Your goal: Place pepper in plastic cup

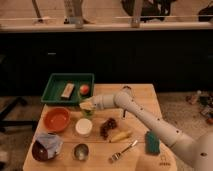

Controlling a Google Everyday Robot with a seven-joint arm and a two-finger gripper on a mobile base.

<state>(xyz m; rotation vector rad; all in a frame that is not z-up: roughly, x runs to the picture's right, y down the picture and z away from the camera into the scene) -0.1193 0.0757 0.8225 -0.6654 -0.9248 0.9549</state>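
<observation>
My gripper (87,106) is at the end of the white arm (145,117), which reaches in from the lower right. It hangs over the table's left middle, just in front of the green tray (56,82). A small green-yellow thing, which looks like the pepper (88,113), is right at the gripper's tip, partly hidden by it. The white plastic cup (83,127) stands upright on the table, just in front of and below the gripper.
The green tray holds a tan block (68,90) and a red-orange fruit (84,89). An orange bowl (56,119), a dark bowl with blue cloth (46,147), a metal cup (81,151), grapes (108,127), a banana (120,135), a fork (123,150) and a green sponge (152,142) lie around.
</observation>
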